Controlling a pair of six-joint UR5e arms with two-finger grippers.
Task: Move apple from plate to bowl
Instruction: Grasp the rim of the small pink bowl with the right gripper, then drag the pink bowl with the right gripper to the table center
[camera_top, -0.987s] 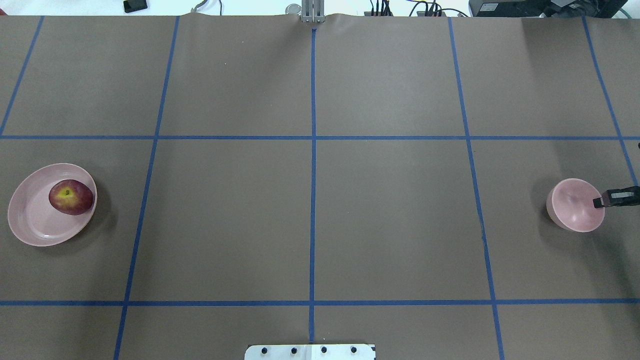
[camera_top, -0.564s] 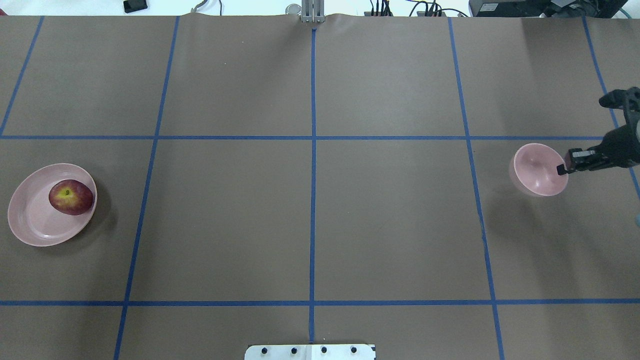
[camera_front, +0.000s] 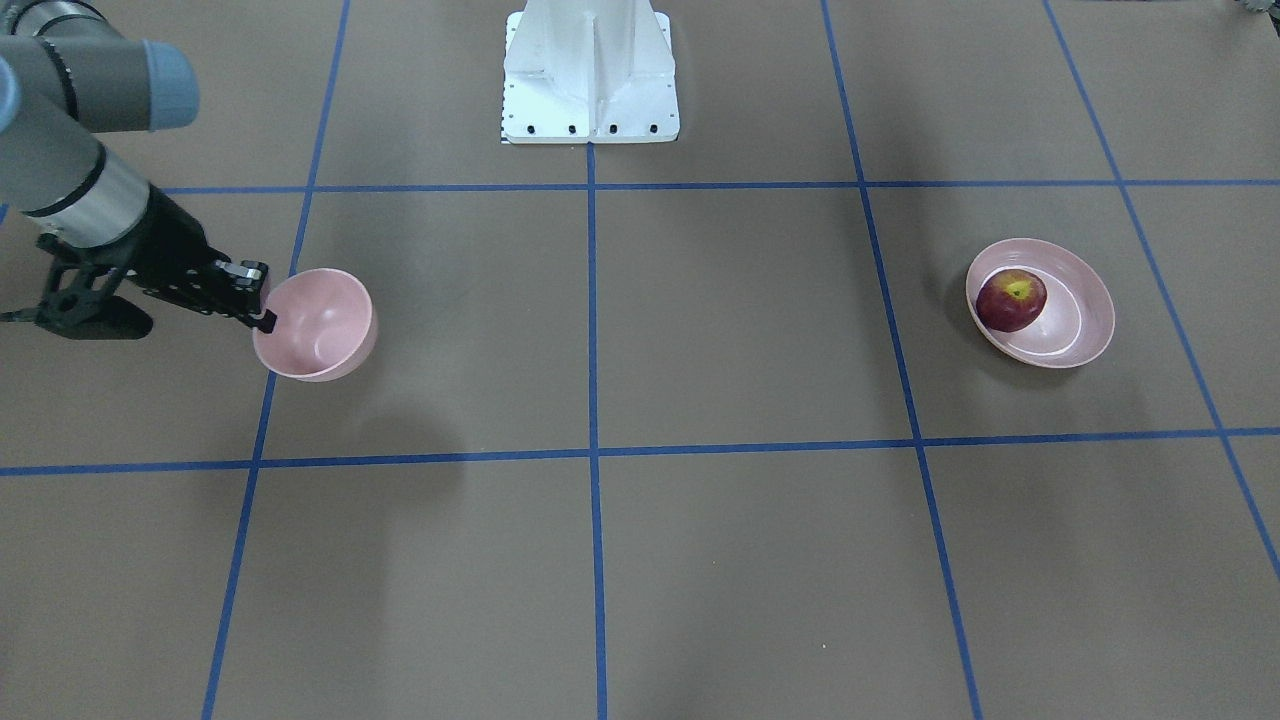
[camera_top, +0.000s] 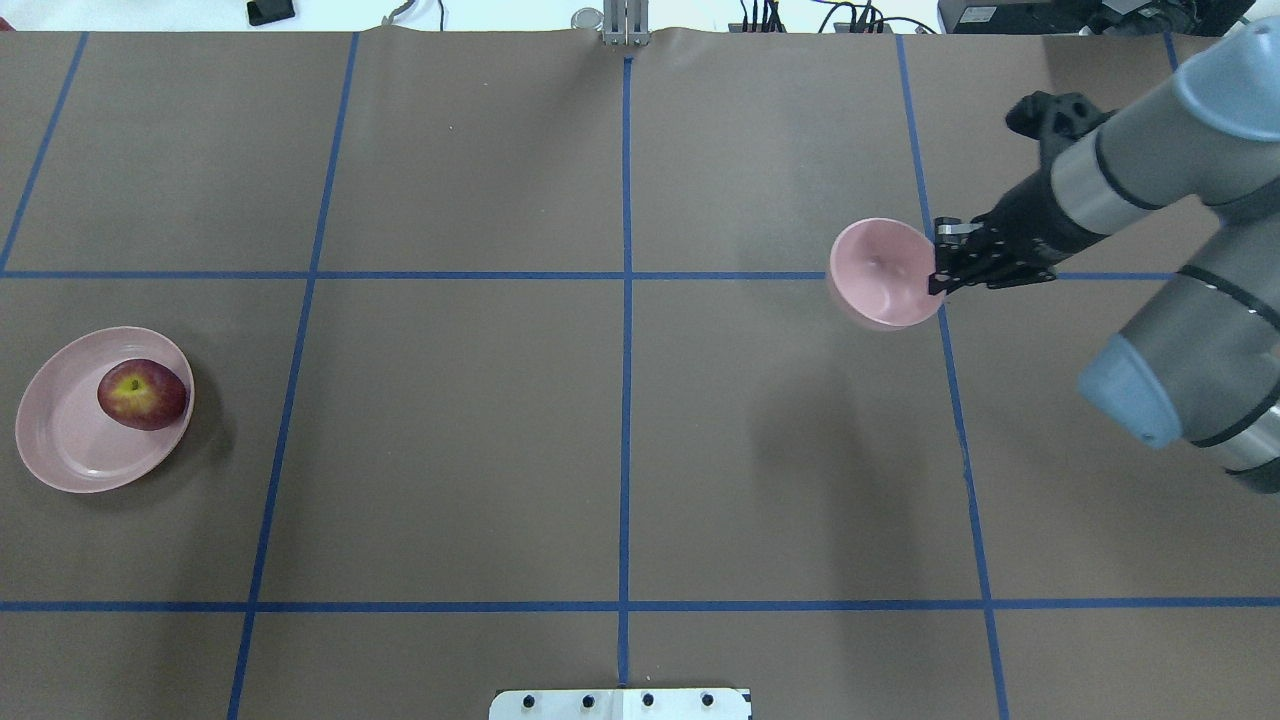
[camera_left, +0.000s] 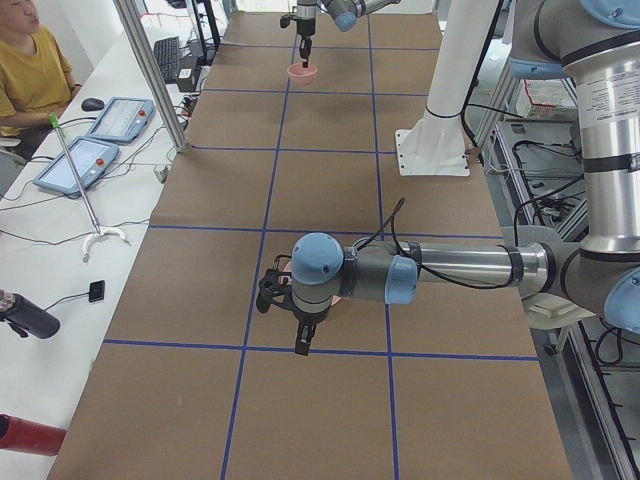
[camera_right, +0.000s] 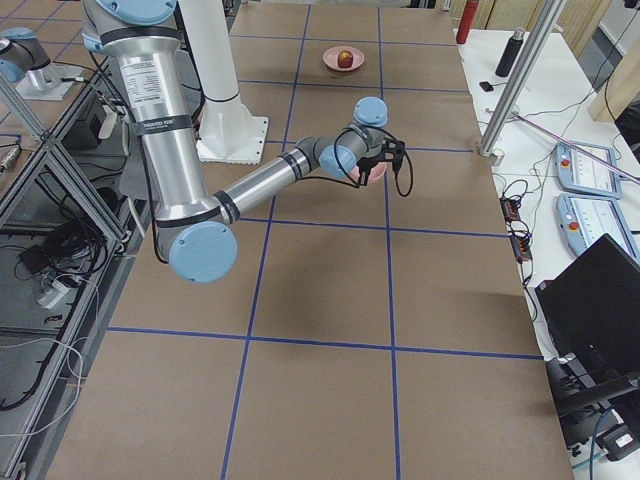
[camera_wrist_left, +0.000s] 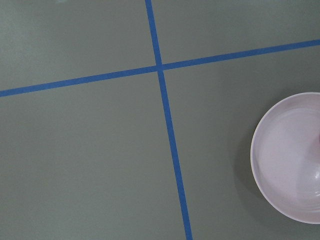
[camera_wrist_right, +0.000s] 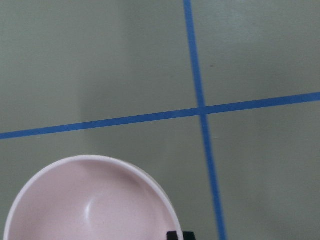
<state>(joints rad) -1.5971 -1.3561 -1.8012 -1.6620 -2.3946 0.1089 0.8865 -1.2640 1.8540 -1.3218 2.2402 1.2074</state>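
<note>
The dark red apple (camera_top: 143, 394) lies in the wide pink plate (camera_top: 60, 450) at the table's left end; both also show in the front view, the apple (camera_front: 1011, 300) on the plate (camera_front: 1090, 320). My right gripper (camera_top: 935, 270) is shut on the rim of the small deep pink bowl (camera_top: 880, 275) and holds it empty above the table, right of centre. The right wrist view shows the bowl (camera_wrist_right: 85, 205) below. My left gripper (camera_left: 302, 342) shows only in the exterior left view, over the plate's area; I cannot tell if it is open. The left wrist view shows the plate (camera_wrist_left: 285, 160).
Blue tape lines divide the brown table (camera_top: 620, 400). The white robot base (camera_front: 590, 70) stands at the near middle edge. A person (camera_left: 30, 60) sits at a side bench with tablets, beside a metal post (camera_left: 150, 70).
My right gripper has lifted the bowl off the table at the far right and carried it left and away from the robot. The apple and plate have not moved.
</note>
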